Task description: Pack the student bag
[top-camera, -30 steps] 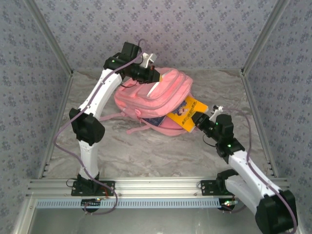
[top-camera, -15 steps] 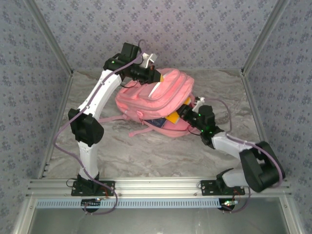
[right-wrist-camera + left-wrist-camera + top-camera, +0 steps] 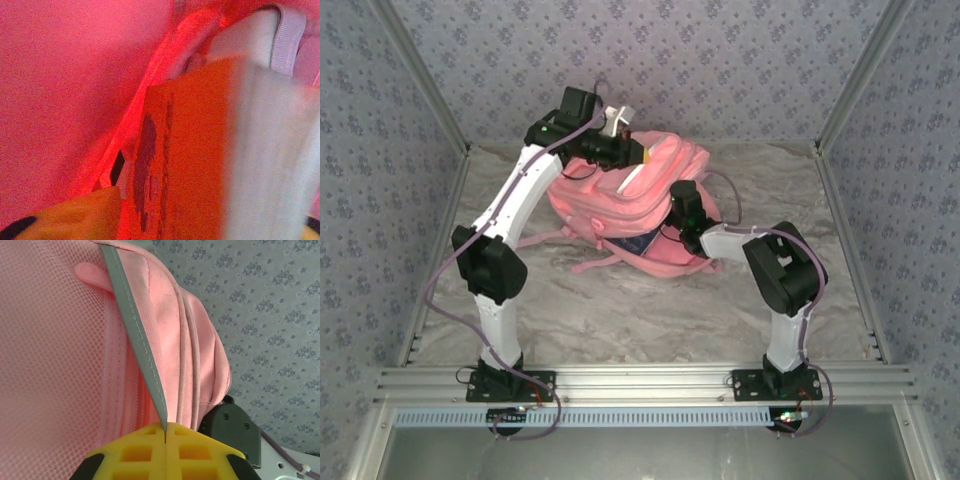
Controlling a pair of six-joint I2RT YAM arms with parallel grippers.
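Student bag (image 3: 620, 205) lies between both grippers, long axis left to right, mouth facing right. Left gripper (image 3: 165, 432) pinches the bag's top trim, holding the mouth up; right gripper (image 3: 678, 208), the nearer, sits inside that mouth beside the orange book (image 3: 190, 150), its spread unclear

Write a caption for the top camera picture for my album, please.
Left gripper pinches the pink student bag at its top while the right arm reaches into it.

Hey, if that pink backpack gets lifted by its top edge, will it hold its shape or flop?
Probably flop: the student bag sags in soft folds where the left fingers pinch its grey trim. Its loose straps would likely trail. The woven fabric looks grippy, not slippery.
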